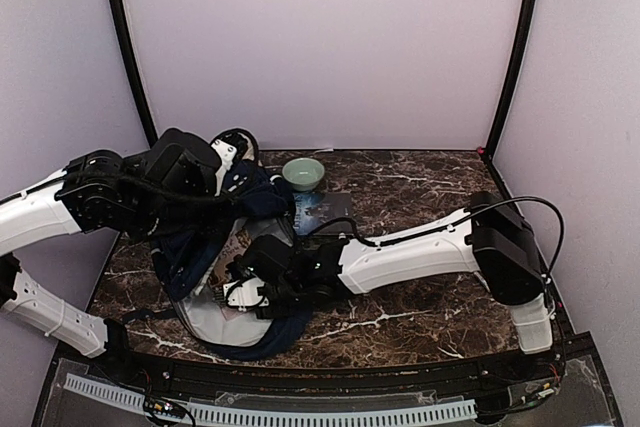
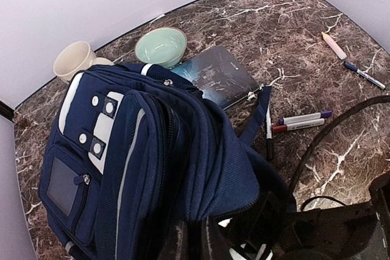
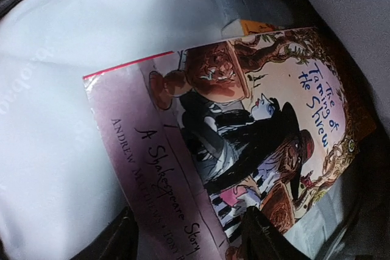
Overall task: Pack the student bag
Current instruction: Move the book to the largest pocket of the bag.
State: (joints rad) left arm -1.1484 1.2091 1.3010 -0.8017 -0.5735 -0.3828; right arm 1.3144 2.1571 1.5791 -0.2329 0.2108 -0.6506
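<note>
While left gripper (image 2: 194, 237) pinches student bag (image 2: 140, 150) (tips hidden), right gripper (image 3: 189, 238) straddles book (image 3: 244, 120); grip unclear.

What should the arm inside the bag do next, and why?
Probably pull the right gripper back out of the student bag. The book already lies against the pale lining, the fingers stand apart beside its corner, and the left gripper holds the bag's mouth open. Pens wait on the table.
</note>
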